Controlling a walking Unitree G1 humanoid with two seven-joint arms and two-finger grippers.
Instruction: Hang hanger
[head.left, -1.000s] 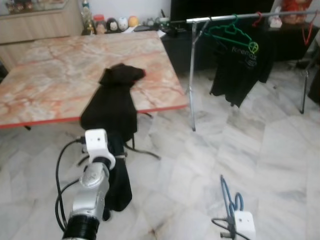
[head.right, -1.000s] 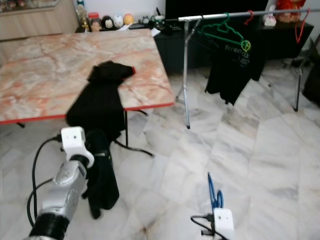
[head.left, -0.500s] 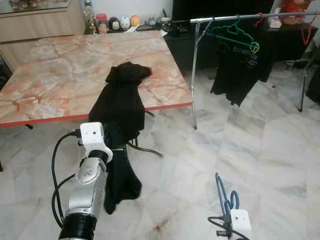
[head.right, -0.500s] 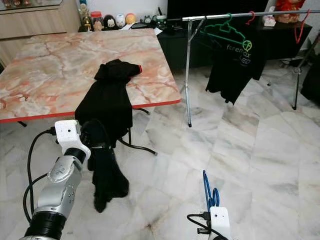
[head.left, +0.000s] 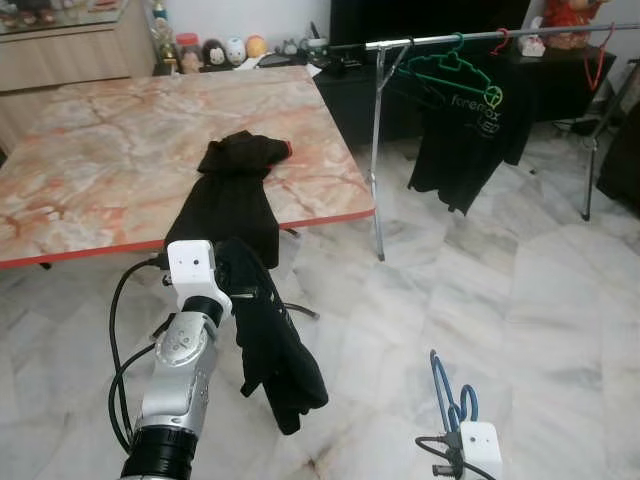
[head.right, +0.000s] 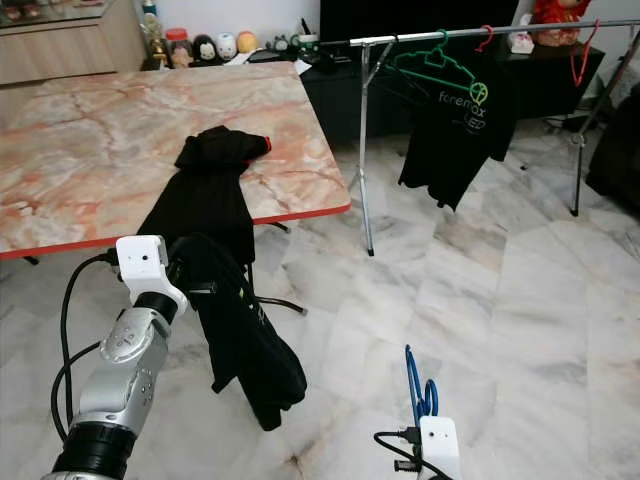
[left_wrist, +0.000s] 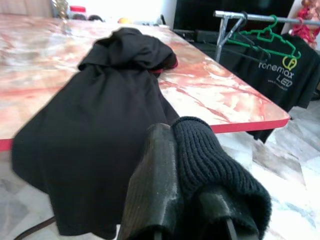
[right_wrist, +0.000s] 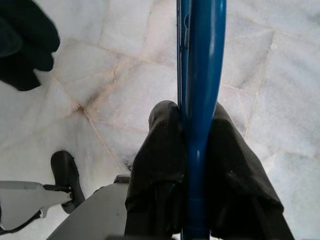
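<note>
L gripper (left_wrist: 185, 150) clamped on a black knit garment (head.left: 270, 350); the cloth hangs from the fingers, off the floor, just in front of the table (head.left: 100, 150). A 2nd black garment (head.left: 232, 190) lies draped over the table edge. R gripper (right_wrist: 192, 145) closed on the blue hanger (head.left: 447, 395), held at about table-top height on the robot's R side, hook end pointing away from the wrist. Rail (head.left: 440, 40) stands well apart, beyond the table corner, w/ a green hanger (head.left: 450, 72) carrying a black tee (head.left: 470, 130), plus a red hanger (head.left: 592, 62) further along.

Judgement: carry stage, hanger not yet on rail. To do it well: walk closer, lift R arm above rail height, turn hook downward, pick the bare stretch btw green and red hangers, lower until hook seats, only then release. Keep L cloth clear of the feet.
</note>
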